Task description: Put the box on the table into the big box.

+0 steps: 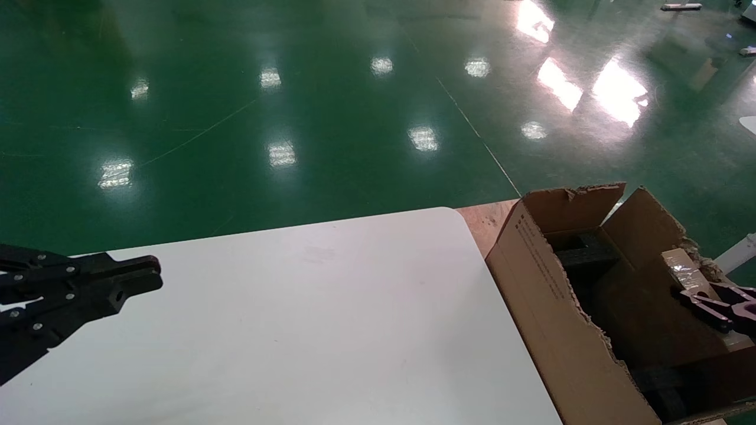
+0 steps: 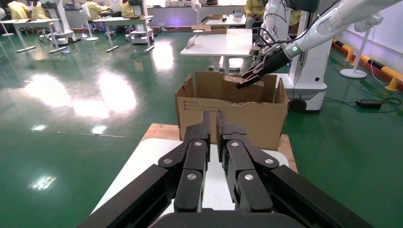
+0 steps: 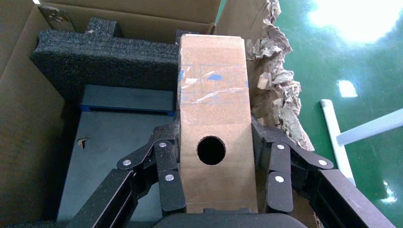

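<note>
My right gripper (image 3: 214,127) is shut on the box (image 3: 214,95), a small brown carton with a round hole in its top and clear tape across it. It holds the box inside the open top of the big box (image 3: 23,95), above black foam (image 3: 109,47). In the head view the big box (image 1: 549,307) stands just past the right edge of the table (image 1: 331,319), with my right gripper (image 1: 691,298) and the box (image 1: 679,265) over its right side. My left gripper (image 1: 155,273) hangs shut and empty over the table's left part.
A dark flat slab (image 3: 109,156) lies in the big box under the foam. Ragged torn cardboard (image 3: 280,95) lines its right rim. The big box rests on a wooden board (image 1: 484,224). Green floor surrounds everything; another robot (image 2: 309,61) and tables stand behind.
</note>
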